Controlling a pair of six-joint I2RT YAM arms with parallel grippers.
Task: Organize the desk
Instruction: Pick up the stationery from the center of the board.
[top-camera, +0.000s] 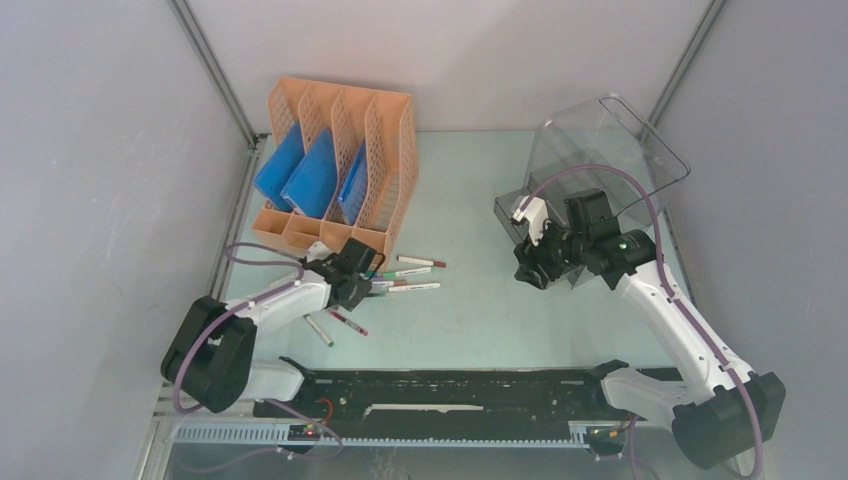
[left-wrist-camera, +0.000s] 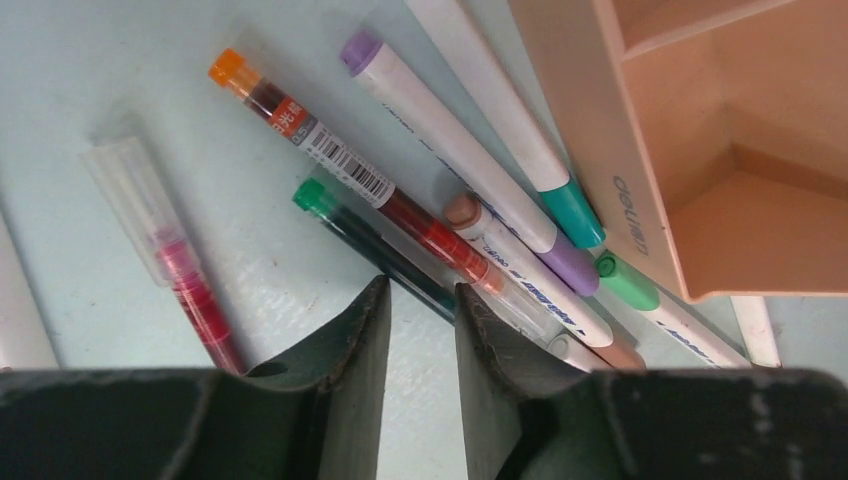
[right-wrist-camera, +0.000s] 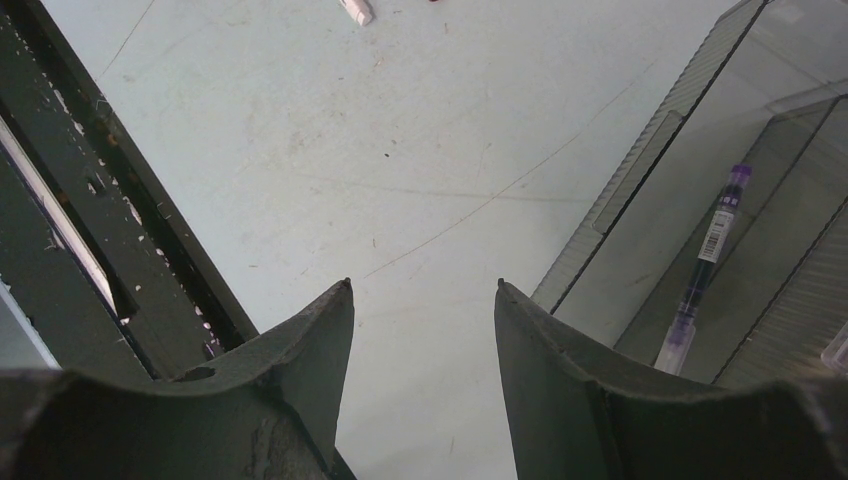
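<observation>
Near edge: a black rail (top-camera: 450, 385) runs across the front of the desk (top-camera: 470, 300), with an arm base at each end of it.
Task item: the desk is the pale green top under everything. Loose pens lie on its left half, and its middle is bare.
Left gripper (left-wrist-camera: 420, 295): low over the pen cluster, just in front of the file rack. Its fingers stand a little apart with only a narrow gap, and bare desk shows through it. Nothing is clamped.
Pens at left: a green-capped pen (left-wrist-camera: 370, 240) runs to the tip of one finger. An orange-capped pen (left-wrist-camera: 340, 160) and a purple-capped marker (left-wrist-camera: 450, 140) lie alongside it, overlapping.
Right gripper (right-wrist-camera: 422, 290): held above bare desk, fingers well apart and empty.
Far left: the orange file rack (top-camera: 340, 160) is upright and holds blue folders (top-camera: 310, 180).
Far right: the clear drawer box (top-camera: 600, 150) is just beside the right gripper, with a purple pen (right-wrist-camera: 710, 255) lying inside.
Step in hand (judgement): picking one pen out of the loose cluster, probably the green-capped one.
Next move (judgement): centre the gap over a single barrel. The neighbours touch, so a second pen could be pinched or dragged.
Progress (judgement): early, as most pens are loose.
</observation>
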